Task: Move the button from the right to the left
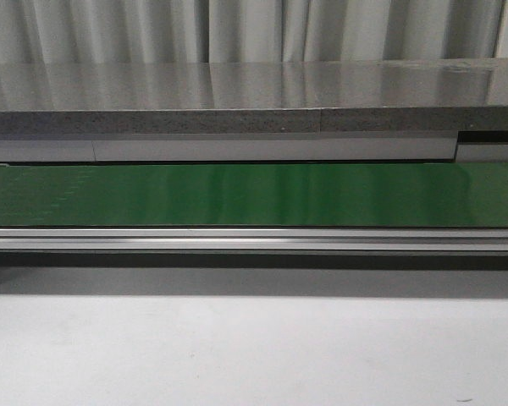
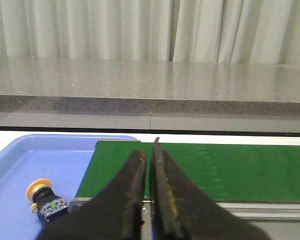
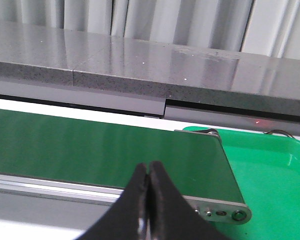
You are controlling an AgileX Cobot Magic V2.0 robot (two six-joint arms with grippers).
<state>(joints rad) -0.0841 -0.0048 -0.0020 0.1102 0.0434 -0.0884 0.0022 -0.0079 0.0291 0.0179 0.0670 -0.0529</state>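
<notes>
Green conveyor belt, button in blue tray — both claws closed, empty

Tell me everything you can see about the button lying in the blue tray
The button shows only in the left wrist view. It has a round yellow-orange mushroom cap, a black collar beneath it, and a blocky black body with a small green mark and bluish edges, all apparently plastic. It lies tipped on its side, cap pointing away from the conveyor belt, resting on the floor of the blue tray close to the belt's end. Nothing else touches it; the left gripper is shut and apart from it.
</notes>
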